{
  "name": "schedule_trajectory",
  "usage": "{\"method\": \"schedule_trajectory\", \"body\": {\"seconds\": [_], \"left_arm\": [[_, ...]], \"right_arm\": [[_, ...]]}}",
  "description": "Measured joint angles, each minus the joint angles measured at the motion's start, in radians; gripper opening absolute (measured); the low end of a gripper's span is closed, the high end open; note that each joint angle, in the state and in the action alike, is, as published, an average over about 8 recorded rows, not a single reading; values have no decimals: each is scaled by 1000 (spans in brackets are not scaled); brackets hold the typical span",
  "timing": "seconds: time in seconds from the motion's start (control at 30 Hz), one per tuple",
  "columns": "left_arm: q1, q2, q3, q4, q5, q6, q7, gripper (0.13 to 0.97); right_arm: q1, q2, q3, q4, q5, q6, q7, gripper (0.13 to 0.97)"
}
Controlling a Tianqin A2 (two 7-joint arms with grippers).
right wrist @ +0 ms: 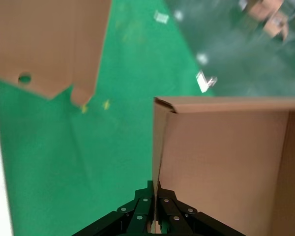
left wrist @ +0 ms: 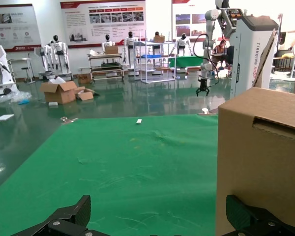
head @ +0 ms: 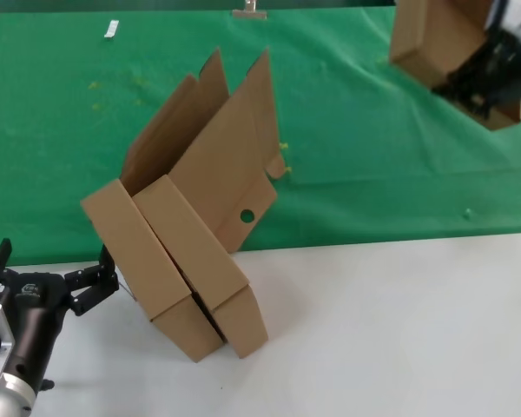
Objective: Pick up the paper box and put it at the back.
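My right gripper (head: 484, 76) holds the paper box (head: 424, 36) in the air at the far right, above the back (head: 373, 130), the green cloth. In the right wrist view its fingers (right wrist: 143, 202) are pinched on the thin edge of the box wall (right wrist: 221, 162). Two more brown boxes (head: 148, 261) (head: 207, 252) lean together at the cloth's front edge, lids up. My left gripper (head: 56, 261) sits low on the left, open, beside them. In the left wrist view one of those boxes (left wrist: 260, 157) stands just past one finger of that gripper (left wrist: 160, 216), with nothing between the fingers.
The white tabletop (head: 399, 330) runs along the near side. The raised lid flaps (head: 234, 148) of the leaning boxes have a round hole and stick up over the cloth. A small white item (head: 111, 29) lies at the cloth's far left.
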Motion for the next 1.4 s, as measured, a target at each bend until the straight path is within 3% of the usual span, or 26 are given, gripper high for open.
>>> {"method": "schedule_trajectory", "body": {"seconds": [0.27, 0.6, 1.13, 1.4], "left_arm": [[0, 0, 0, 0, 0, 0, 0, 966], [0, 0, 0, 0, 0, 0, 0, 966], [0, 0, 0, 0, 0, 0, 0, 966], [0, 0, 0, 0, 0, 0, 0, 966]], "right_arm": [[-94, -97, -35, -32, -156, 120, 76, 152], [-163, -136, -70, -37, -294, 181, 141, 152], [-204, -147, -18, -37, -363, 197, 164, 152], [-204, -143, 51, -37, -339, 193, 134, 316]]}}
